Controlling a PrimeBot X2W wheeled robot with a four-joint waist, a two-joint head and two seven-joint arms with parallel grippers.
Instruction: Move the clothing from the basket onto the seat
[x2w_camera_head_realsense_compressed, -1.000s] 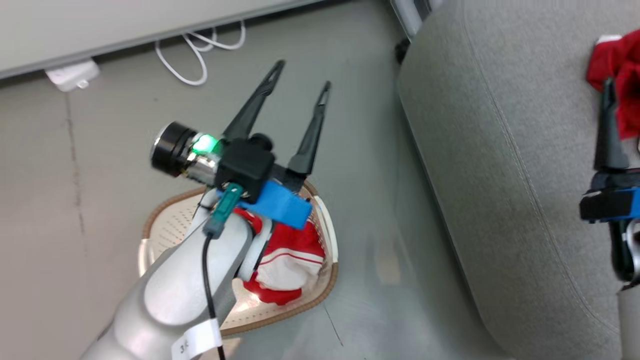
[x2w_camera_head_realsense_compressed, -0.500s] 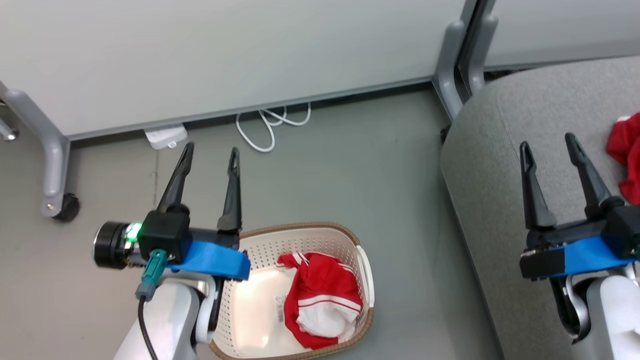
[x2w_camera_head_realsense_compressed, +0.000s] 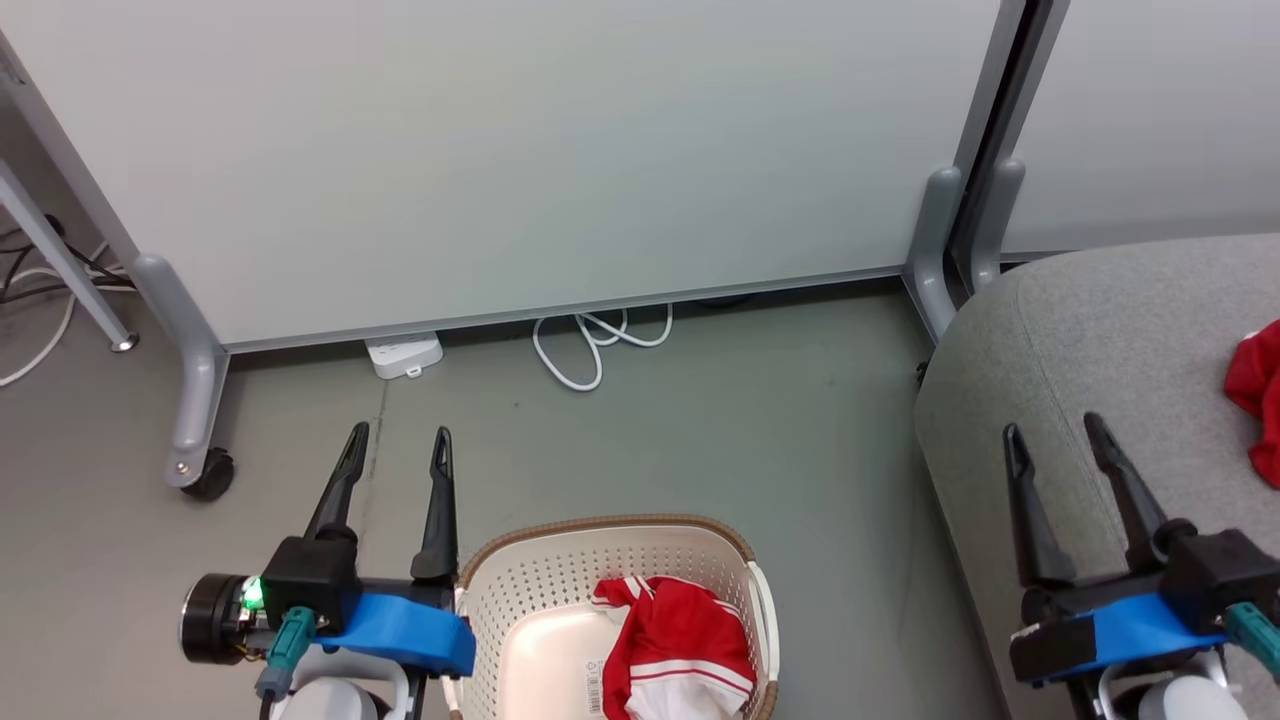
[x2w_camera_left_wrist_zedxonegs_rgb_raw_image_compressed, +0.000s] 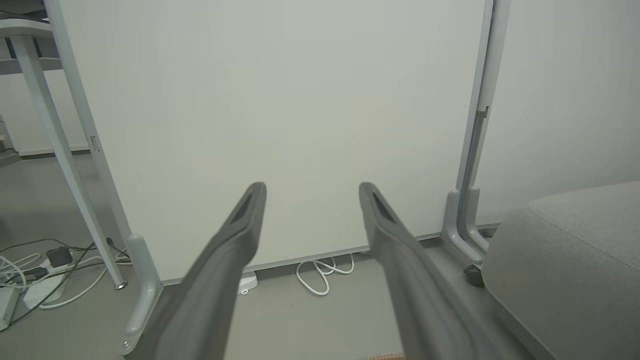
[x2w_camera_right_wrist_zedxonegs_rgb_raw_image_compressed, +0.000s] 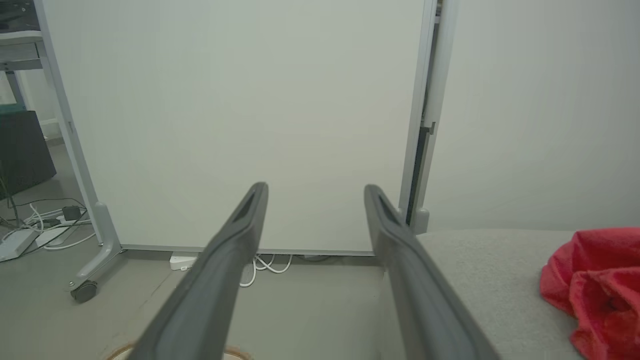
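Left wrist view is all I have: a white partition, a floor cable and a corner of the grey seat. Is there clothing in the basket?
Observer: Yes. In the head view one red garment with white stripes lies bunched in the basket, toward its right side.
Operator: And on the seat, past the corner I can see?
Observer: A second red garment lies crumpled on the seat, further to the right than your view reaches.
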